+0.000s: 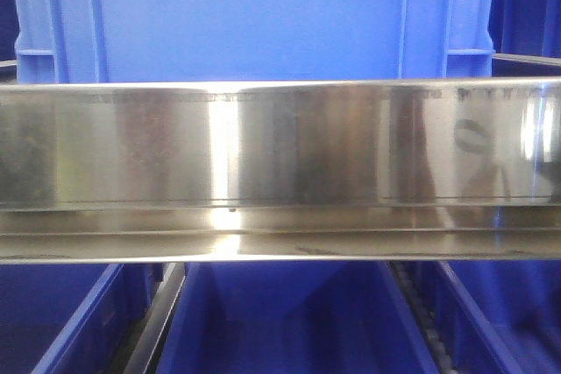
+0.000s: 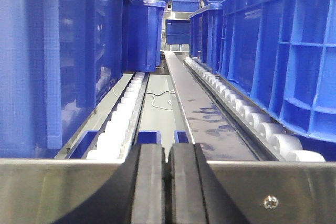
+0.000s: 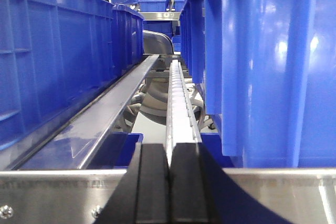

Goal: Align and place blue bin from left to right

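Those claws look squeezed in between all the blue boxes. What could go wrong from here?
The left gripper, shut, sits low between a blue bin on its left and a bin row on its right; a sideways swing could strike a wall. The bins seem to rest on white rollers, so a nudge might roll them out of line. The front camera sees mostly a steel rail, so it gives little overview.

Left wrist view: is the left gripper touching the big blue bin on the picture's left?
Apart. The left wrist view shows the left gripper, jaws shut and empty, with white rollers and bare steel rail lying between it and the blue bin.
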